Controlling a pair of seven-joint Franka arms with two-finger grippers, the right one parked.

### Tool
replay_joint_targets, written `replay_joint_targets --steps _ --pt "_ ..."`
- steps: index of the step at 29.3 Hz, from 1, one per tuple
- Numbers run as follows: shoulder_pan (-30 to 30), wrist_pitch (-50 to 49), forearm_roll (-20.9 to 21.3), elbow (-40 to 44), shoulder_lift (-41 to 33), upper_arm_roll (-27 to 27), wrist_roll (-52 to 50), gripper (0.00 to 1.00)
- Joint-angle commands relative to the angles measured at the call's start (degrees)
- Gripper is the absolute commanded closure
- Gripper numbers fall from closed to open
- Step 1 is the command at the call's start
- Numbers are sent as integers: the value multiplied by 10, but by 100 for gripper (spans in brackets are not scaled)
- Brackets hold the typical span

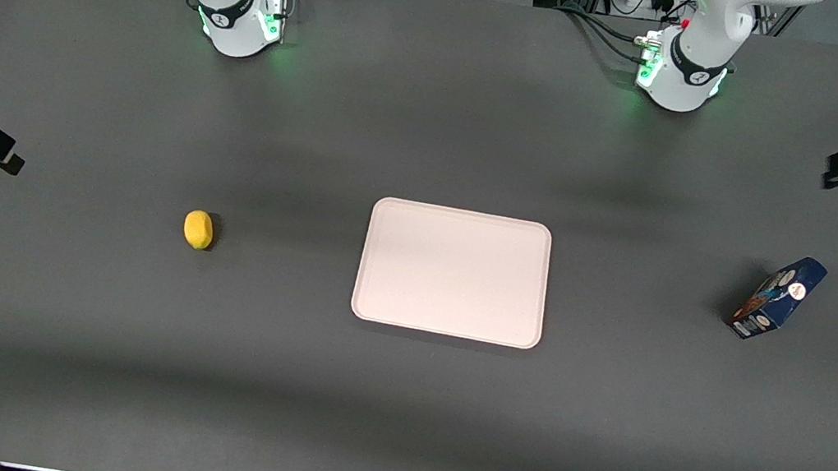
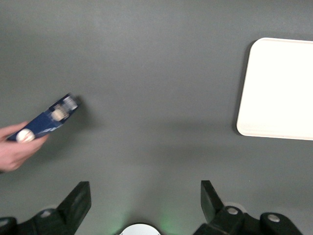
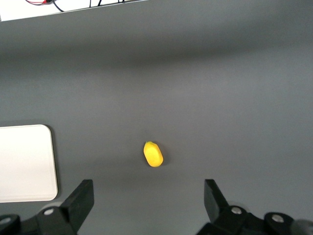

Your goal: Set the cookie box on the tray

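The dark grey table (image 1: 395, 398) carries a large pale pinkish-white rectangular plastic tray (image 1: 453, 271), well away from the claw toward the parked arm's end. The small flat dark blue and red-brown cardboard cookie box (image 1: 777, 298) stands tilted on the table, near the claw and closer to the front camera. The left arm's claw (image 1: 834, 171) hangs released, grasping nothing

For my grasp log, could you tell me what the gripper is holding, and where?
Nothing: the gripper hangs open above the table, apart from the cookie box.
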Motion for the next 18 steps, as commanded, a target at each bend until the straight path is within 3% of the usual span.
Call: replay_joint_targets --steps 1,6,13,18 --pt "0 -16 35 7 -1 22 84 0" --pt "0 40 48 -52 4 41 118 0" --pt "0 191 48 -178 9 87 179 0" --pt "0 294 48 -228 51 95 191 0"
